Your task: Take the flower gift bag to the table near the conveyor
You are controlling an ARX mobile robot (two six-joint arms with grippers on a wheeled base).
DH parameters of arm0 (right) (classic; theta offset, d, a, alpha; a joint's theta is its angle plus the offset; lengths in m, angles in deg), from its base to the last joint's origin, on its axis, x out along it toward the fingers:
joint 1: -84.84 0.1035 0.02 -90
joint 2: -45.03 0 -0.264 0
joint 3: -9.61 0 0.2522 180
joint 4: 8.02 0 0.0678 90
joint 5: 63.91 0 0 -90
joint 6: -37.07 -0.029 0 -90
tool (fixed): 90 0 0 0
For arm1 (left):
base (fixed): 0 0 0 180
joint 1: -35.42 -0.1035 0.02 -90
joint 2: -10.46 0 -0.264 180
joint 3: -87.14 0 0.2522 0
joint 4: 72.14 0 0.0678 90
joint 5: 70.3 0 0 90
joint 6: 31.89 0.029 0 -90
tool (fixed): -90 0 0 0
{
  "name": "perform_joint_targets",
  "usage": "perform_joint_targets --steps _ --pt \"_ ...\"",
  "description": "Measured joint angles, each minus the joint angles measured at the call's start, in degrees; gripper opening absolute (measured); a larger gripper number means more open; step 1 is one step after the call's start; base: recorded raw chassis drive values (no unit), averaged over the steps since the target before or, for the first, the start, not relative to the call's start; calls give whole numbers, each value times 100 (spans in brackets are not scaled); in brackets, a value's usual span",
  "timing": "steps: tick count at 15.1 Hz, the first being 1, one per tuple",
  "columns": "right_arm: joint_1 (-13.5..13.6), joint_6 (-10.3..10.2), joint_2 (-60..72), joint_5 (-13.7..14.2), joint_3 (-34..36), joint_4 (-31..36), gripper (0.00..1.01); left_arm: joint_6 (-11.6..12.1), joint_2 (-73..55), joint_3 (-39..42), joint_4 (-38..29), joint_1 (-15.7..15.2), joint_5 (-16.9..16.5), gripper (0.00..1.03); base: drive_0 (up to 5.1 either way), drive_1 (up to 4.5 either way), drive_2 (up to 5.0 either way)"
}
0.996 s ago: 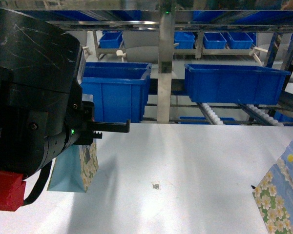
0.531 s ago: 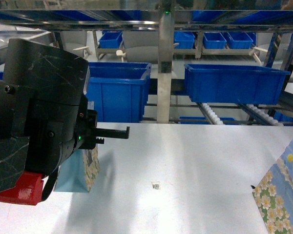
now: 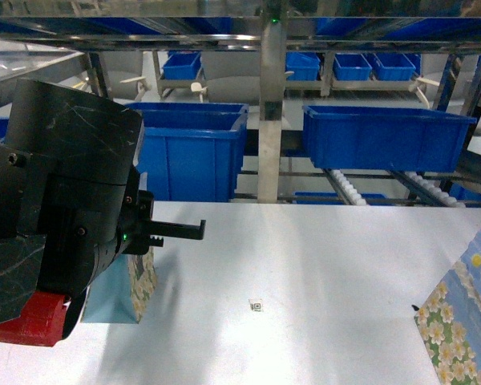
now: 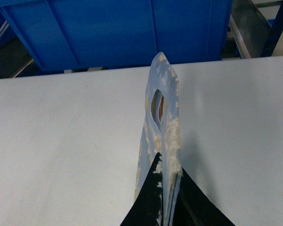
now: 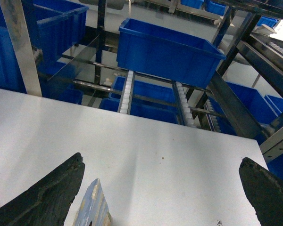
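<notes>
Your left gripper (image 4: 164,197) jaws clamp the flower gift bag (image 4: 161,136) upright on the worktop (image 3: 321,265) | conveyor (image 5: 127,92) beyond | right gripper (image 5: 165,193) jaws spread wide.

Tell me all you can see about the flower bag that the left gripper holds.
The flower bag is a flat, light-blue paper gift bag printed with white-and-yellow flowers, with an oval die-cut handle hole near its top. It stands upright on the white table, in front of a blue bin. The left gripper is shut on its upper edge, one finger on each face. Nothing else touches it.
</notes>
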Motion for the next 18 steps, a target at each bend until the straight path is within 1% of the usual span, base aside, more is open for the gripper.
perform_joint_targets --steps 2,3,4,5,6,7,8,9,10,12,13,15,17,18 --pt "-2 0 0 0 0 0 98 -35 -4 31 201 -7 -33 26 0 0 0" --pt "0 0 0 -2 0 0 98 -61 -2 26 229 -22 -31 40 0 0 0" --pt "0 0 0 0 0 0 98 -68 -2 26 254 -28 -33 46 0 0 0" --pt "-2 0 0 0 0 0 98 -127 17 26 337 -37 -7 60 0 0 0" --pt "-2 0 0 -2 0 0 98 -144 101 26 365 -37 -11 73 0 0 0" --pt "-2 0 0 -2 0 0 98 -162 199 26 415 -37 -13 82 0 0 0" --pt "0 0 0 -2 0 0 98 -188 363 26 481 -37 7 96 0 0 0" --pt "-2 0 0 0 0 0 98 -192 466 26 516 -44 4 99 0 0 0" --pt "-2 0 0 -2 0 0 98 -214 538 28 549 -48 2 97 0 0 0" --pt "0 0 0 -2 0 0 98 -267 649 72 612 -66 -15 98 0 0 0" --pt "-2 0 0 0 0 0 98 -295 879 264 695 -87 -13 98 0 0 0" --pt "-2 0 0 0 0 0 98 -332 1174 380 715 -129 -15 98 0 0 0" --pt "2 0 -2 0 0 -2 98 -319 1403 409 619 -162 -9 98 0 0 0" --pt "2 0 -2 0 0 -2 98 -234 1521 479 529 -168 22 98 0 0 0"
